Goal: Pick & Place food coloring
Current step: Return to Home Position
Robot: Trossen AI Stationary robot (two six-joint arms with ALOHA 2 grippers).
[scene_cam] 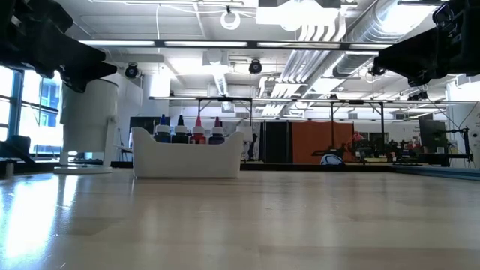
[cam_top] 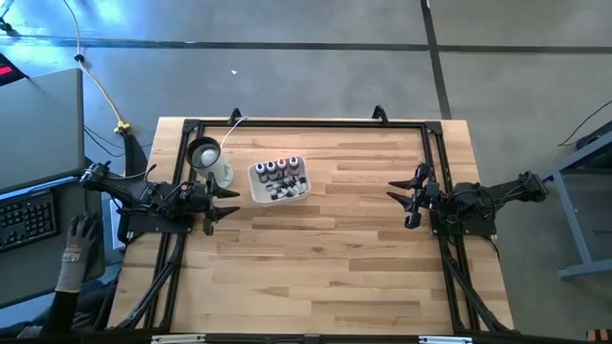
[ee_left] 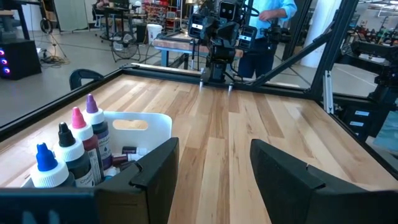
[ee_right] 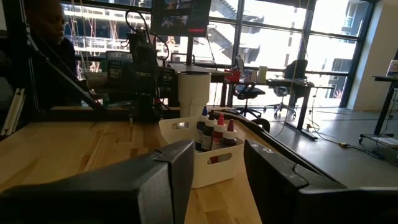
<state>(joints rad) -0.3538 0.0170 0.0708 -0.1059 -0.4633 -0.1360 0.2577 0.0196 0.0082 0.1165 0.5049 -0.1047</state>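
Note:
The food coloring bottles (cam_top: pixel 278 172) stand upright in a white tray (cam_top: pixel 256 187) on the table's far left part. Their blue, black, pink and purple caps (ee_left: pixel 68 134) show in the left wrist view, with a few small ones lying on the tray's floor (ee_left: pixel 127 154). The bottles (ee_right: pixel 214 129) also rise above the tray's wall (ee_right: pixel 214 167) in the right wrist view. My left gripper (cam_top: pixel 226 204) hovers open just left of the tray, pointing level toward the table's right. My right gripper (cam_top: pixel 402 196) hovers open at the right side, pointing toward the tray, with nothing between its fingers (ee_right: pixel 180 168).
A white lamp with a dark round top (cam_top: pixel 205 154) stands on the table just left of the tray, near my left gripper. A person's gloved hand (cam_top: pixel 76 250) rests beyond the table's left edge. Bare wood (cam_top: pixel 325 268) fills the middle and near part of the table.

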